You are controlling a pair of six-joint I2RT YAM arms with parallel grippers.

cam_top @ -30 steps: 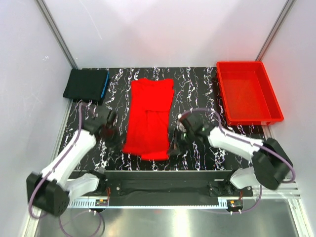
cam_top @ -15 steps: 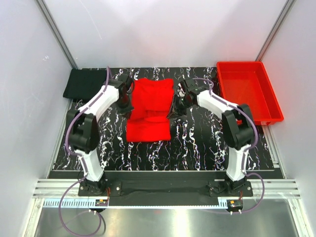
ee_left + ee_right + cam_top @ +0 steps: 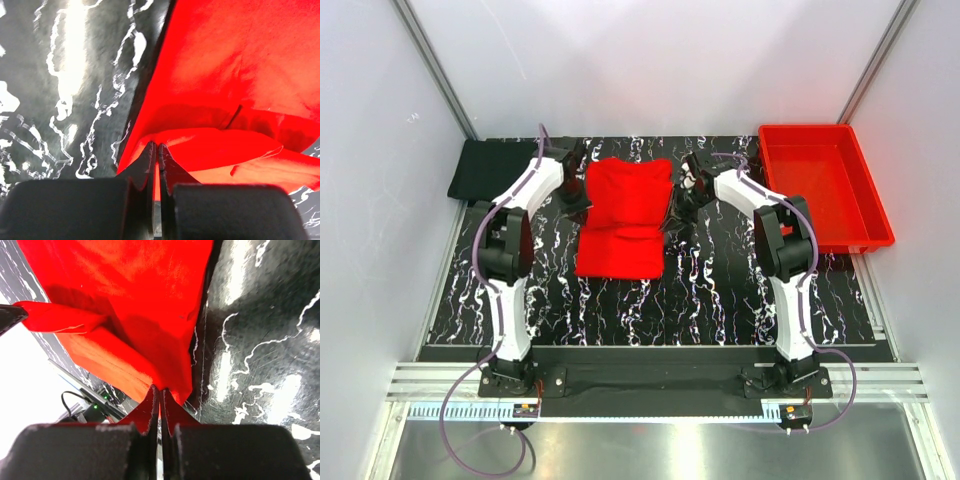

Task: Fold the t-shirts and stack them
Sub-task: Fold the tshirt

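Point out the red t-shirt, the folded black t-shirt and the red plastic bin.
red t-shirt [image 3: 625, 205]: top external view, middle of the folded cloth.
folded black t-shirt [image 3: 485, 170]: top external view, its flat top.
red plastic bin [image 3: 820, 190]: top external view, bare floor.

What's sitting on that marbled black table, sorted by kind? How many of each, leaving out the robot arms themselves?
T-shirts: 2 (red t-shirt, black t-shirt folded in the far left corner)
Bins: 1 (red bin)
Total: 3
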